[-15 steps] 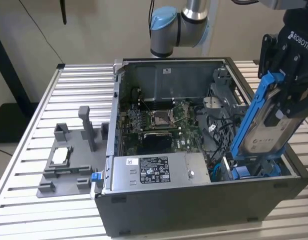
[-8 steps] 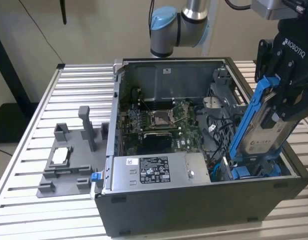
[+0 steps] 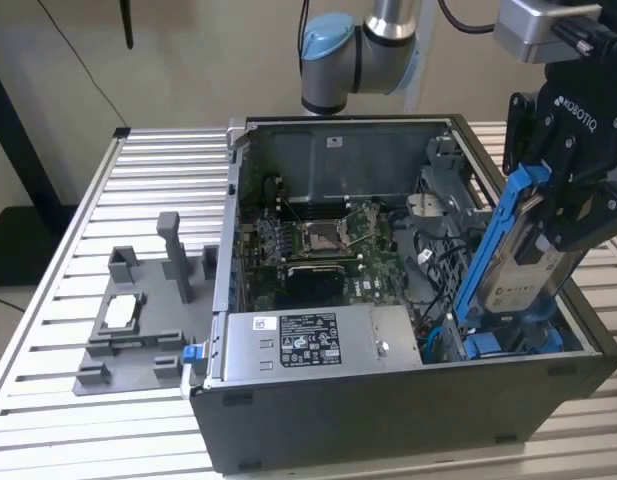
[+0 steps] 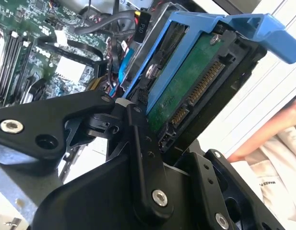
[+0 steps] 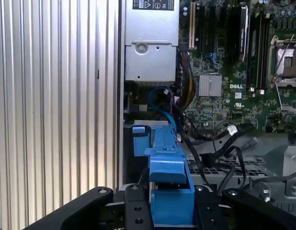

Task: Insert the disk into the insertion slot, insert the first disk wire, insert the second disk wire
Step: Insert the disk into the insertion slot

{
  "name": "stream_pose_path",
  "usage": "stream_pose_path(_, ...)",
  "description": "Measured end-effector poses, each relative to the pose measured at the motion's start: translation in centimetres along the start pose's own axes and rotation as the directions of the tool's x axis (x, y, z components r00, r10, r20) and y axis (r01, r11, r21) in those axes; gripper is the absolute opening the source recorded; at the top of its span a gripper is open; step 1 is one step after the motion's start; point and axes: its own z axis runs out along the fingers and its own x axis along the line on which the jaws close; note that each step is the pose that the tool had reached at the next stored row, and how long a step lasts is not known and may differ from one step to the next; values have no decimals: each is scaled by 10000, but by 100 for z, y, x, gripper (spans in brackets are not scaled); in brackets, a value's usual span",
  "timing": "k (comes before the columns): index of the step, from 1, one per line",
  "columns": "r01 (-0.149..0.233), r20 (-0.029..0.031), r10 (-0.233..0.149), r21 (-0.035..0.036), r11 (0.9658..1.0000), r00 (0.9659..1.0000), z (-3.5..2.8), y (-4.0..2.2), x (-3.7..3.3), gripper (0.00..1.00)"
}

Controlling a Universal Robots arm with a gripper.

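Claw (image 3: 550, 215) pinches one disk (image 3: 508, 270) (blue-framed, steeply tilted) by its upper end, lower end inside one open computer case (image 3: 388, 420) on one slatted table (image 3: 78, 240).

The disk (image 3: 516, 280) stands tilted in the gripper (image 3: 558, 225), its lower end in the computer case (image 3: 388, 420) below it, at the insertion slot (image 3: 508, 343). The motherboard (image 3: 318, 250) and the power-supply box (image 3: 308, 340) lie in the case, toward the exterior view's left of the gripper.
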Motion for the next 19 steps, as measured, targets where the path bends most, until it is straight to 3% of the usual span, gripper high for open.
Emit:
stream_pose_path(11,1,0,-1,0,10000,10000,128,-53,0,33)
stream_pose_path(19,1,1,-1,0,10000,10000,274,-55,-18,33)
